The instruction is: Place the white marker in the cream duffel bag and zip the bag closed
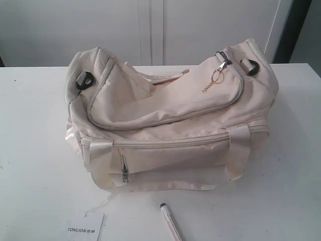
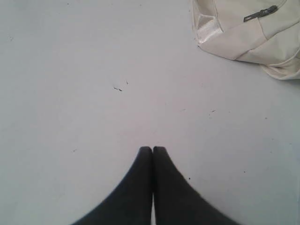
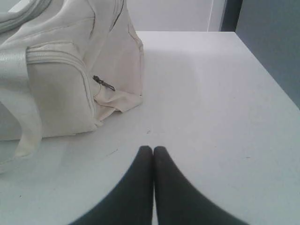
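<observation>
Both pincers are closed and empty: your left gripper hangs over the table, apart from the bag, and your right gripper hangs over the table near the bag's right end. You'll find the marker lying on the table just in front of the bag — dark tip toward it — to the right of the paper tag.

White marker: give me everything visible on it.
The white marker is a slim stick, small dark tip toward the cream duffel bag, faint reddish print along the barrel. It lies flat on the white table, apart from the bag, untouched; its other end runs out of frame.
</observation>
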Robot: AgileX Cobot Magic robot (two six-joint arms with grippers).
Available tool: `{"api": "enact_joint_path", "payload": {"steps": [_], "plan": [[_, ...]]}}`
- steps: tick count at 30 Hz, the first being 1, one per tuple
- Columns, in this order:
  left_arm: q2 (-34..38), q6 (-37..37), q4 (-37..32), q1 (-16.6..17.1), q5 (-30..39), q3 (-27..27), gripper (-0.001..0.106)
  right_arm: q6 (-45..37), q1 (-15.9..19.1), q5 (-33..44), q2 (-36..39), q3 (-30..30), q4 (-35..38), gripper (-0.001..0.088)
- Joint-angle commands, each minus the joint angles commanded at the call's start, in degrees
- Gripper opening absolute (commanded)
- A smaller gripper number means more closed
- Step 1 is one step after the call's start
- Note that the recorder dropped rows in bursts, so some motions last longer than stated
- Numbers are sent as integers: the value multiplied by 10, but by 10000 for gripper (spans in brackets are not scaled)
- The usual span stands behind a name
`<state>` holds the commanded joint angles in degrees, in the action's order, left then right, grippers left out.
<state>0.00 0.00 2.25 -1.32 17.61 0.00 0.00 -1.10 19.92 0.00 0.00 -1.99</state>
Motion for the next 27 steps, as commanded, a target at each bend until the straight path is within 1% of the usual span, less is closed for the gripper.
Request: {"api": "enact_joint_path", "payload": {"steps": [10, 13, 17, 22, 27], "plan": [[0, 0, 0, 0, 0, 0, 0, 0, 0, -1, 0, 0, 0, 0], [0, 0, 0, 0, 0, 0, 0, 0, 0, -14, 0, 0, 0, 0], [0, 0, 0, 0, 0, 0, 0, 0, 0, -50, 0, 0, 0, 0], [0, 0, 0, 0, 0, 0, 0, 0, 0, -131, 0, 0, 0, 0], [0, 0, 0, 0, 0, 0, 0, 0, 0, -164, 0, 0, 0, 0]]}}
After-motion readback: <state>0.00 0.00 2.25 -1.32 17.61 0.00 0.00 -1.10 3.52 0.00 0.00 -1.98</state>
